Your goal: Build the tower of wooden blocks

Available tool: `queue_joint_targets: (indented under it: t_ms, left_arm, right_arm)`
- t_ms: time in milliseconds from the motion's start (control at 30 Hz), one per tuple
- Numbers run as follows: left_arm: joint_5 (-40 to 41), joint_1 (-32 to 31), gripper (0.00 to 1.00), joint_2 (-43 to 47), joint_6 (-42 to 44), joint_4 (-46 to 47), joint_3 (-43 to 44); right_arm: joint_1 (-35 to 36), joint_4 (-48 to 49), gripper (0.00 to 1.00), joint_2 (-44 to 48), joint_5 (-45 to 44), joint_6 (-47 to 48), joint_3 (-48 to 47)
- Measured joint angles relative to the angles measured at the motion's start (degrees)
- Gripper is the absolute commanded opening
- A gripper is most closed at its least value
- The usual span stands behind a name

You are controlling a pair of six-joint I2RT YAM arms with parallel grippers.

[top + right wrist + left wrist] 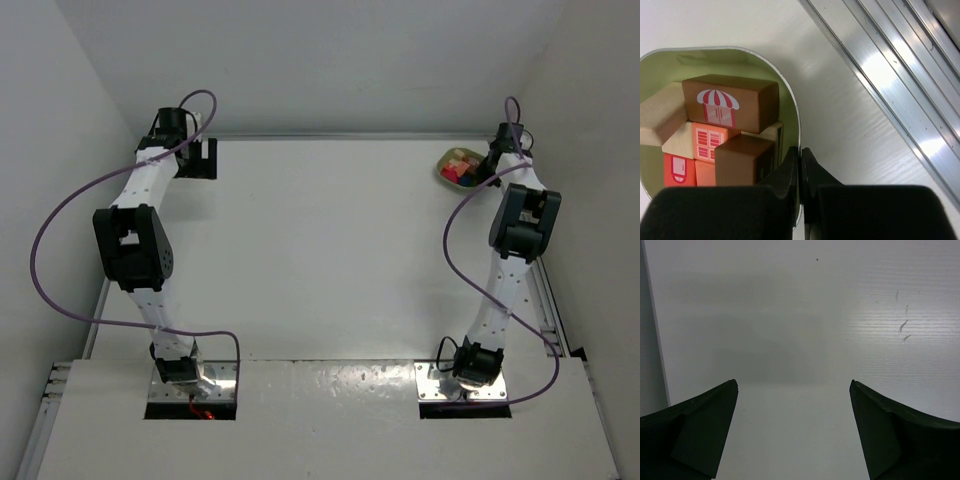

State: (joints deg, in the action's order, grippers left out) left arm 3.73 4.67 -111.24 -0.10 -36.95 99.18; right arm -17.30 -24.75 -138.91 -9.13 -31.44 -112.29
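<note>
White table [330, 250], left gripper [793, 383] above it with jaws wide apart, right gripper [800, 151] with jaws pressed together at the rim of a green bowl [715, 56] of wood blocks [730, 102].

Bowl [443, 171] sits at the desk's [330, 250] far right corner, wood blocks [730, 102] piled inside. Right claw [800, 160] astride its rim. Left claw [793, 385] over far left desk, well apart.

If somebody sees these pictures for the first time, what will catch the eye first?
The light green bowl at the far right corner of the table, packed with painted wood blocks, stands out first. The right gripper has its jaws shut on the bowl's rim. The left gripper, jaws wide open, hangs over the far left.
</note>
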Motion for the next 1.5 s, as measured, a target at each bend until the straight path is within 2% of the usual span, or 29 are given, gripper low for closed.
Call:
queue_joint_targets:
  t_ms: [133, 267, 467, 667, 933, 1167, 1400, 1500]
  left_arm:
    - [-0.5, 0.0, 1.0, -0.2, 0.1, -0.3, 0.0]
    - [-1.8, 0.3, 1.0, -0.6, 0.0, -0.6, 0.0]
    - [-4.6, 1.4, 1.0, -1.0, -0.4, -0.8, 0.0]
    - [-6.3, 2.3, 1.0, -1.0, -0.4, -0.8, -0.2]
    - [-7.5, 2.6, 1.0, -0.3, -0.4, -0.8, -4.4]
    - [-7.7, 2.7, 1.0, 6.0, -0.7, 0.4, -13.3]
    - [-7.4, 3.3, 1.0, 10.6, -2.3, 2.8, -17.6]
    - [-7.4, 3.8, 1.0, 11.7, -3.4, 3.3, -18.8]
  right_arm:
    - [0.3, 2.2, 0.0, 1.9, 1.0, 3.5, 2.5]
    - [1.4, 5.2, 0.0, 9.7, 2.1, 10.3, 12.1]
    - [7.4, 7.3, 0.0, 21.7, 5.0, 20.2, 27.2]
    - [13.8, 9.7, 0.0, 27.4, 9.7, 25.8, 37.0]
    - [20.8, 12.5, 0.0, 31.9, 13.9, 32.0, 44.2]
    - [32.1, 17.5, 0.0, 35.3, 14.0, 39.8, 48.4]
    - [41.2, 23.6, 0.0, 36.5, 7.9, 48.0, 50.1]
    - [44.8, 29.2, 0.0, 37.8, 4.1, 52.3, 52.4]
